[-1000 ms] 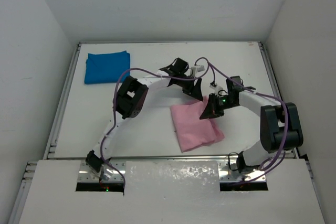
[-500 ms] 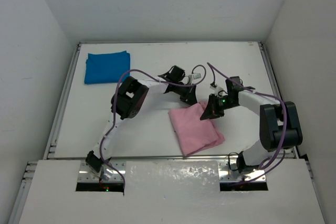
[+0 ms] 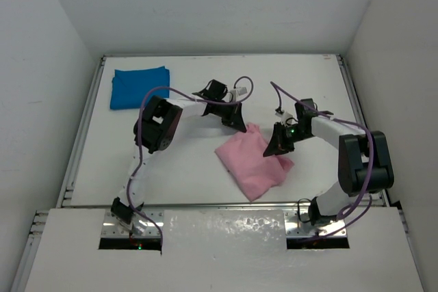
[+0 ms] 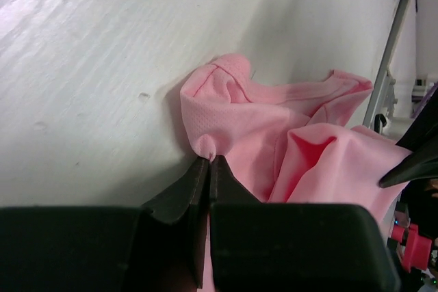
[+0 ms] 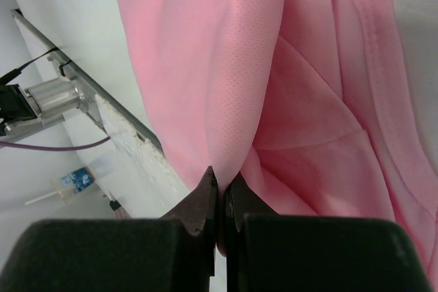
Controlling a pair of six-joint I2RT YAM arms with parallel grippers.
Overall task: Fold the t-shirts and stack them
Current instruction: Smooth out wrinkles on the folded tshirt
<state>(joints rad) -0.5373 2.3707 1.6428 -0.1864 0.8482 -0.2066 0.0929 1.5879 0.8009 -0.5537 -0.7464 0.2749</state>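
- The left gripper (image 4: 209, 161) has just been closed; a moment ago its jaws were wide open over the cloth, and now they are pressed tight on a small pinch of the pink t-shirt (image 3: 252, 165) at its far edge
- The right gripper (image 5: 220, 184) has been kept shut the whole time; a fold of the same pink cloth is held between its tips, on the shirt's right side
- The pink t-shirt has been moved a little; it was lying more square to the table edge, and now it is seen turned and pulled toward the left, with its far part bunched up between the two grippers
- The shirt is found on the white table (image 3: 185, 169), near the middle and toward the near edge; it is lumpy and only partly folded, not neat yet
- The blue t-shirt (image 3: 139, 87) has not been touched; it lies as a small folded rectangle at the far left corner, well apart from the pink one
- What this seems to mean: the pink shirt is now held at two spots, so it can be pulled flat or folded over; a fold is likely the step in hand
- The stacking is not yet done; the pink shirt must first be folded small and then put with the blue one
- Only a tiny bit of cloth is held on the left; it could slip out if it is pulled hard
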